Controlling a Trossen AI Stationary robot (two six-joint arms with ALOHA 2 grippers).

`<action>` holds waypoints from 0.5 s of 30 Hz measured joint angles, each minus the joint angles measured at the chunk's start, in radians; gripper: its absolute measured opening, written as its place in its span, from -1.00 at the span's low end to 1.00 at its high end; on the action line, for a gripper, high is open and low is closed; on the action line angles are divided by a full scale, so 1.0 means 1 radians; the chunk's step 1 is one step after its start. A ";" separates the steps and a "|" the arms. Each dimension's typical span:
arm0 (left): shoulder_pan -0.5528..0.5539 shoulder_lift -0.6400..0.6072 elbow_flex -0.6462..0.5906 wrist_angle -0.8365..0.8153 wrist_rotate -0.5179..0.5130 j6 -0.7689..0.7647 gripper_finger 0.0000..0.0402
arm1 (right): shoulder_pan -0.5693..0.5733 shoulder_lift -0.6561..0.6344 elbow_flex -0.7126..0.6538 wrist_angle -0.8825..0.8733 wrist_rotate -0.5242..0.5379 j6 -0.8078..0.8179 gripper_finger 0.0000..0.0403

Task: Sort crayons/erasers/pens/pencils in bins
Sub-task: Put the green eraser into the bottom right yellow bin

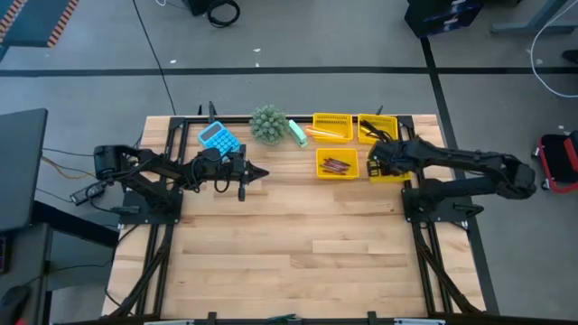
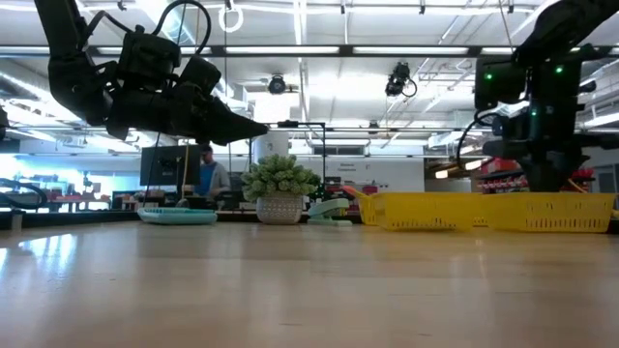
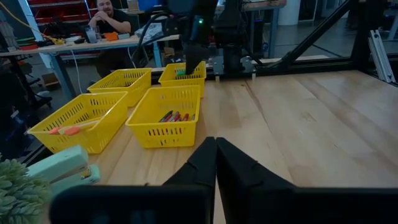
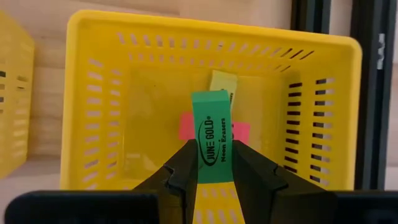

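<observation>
The right claw [image 4: 212,163] was pinched on a green eraser [image 4: 212,135], holding it end-on directly above the bin [image 4: 99,112] at the bench's right edge, where a pink eraser [image 4: 239,132] and a yellow eraser [image 4: 222,84] already lay on the bottom. Gripped by its near end with the rest sticking forward over the other two, the green one looked lined up to be dropped in with its kind.

In the high view the right arm [image 1: 470,167] stretched from its base towards the bins, its wrist bent down over that basket.

The neighbouring bins each held one sort: crayons [image 1: 337,165] in the near middle one, orange pencils [image 1: 330,133] behind it, and dark pens [image 1: 377,127] in the far right one.

The left claw [image 1: 260,172] was fully closed on nothing, hanging clear above the bare bench [image 1: 298,244] beside the blue calculator [image 1: 218,138], the arm level and apparently waiting.
</observation>
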 joint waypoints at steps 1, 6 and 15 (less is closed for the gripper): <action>0.000 0.000 0.000 0.000 0.000 0.000 -0.93 | -0.008 0.000 0.000 0.004 -0.009 -0.008 -0.51; 0.000 0.000 0.000 0.000 0.000 0.004 -0.94 | -0.029 0.020 0.000 0.032 -0.022 -0.056 -0.51; 0.000 0.000 0.000 -0.014 0.000 0.000 -0.87 | -0.029 0.205 0.000 0.088 -0.078 -0.108 -0.51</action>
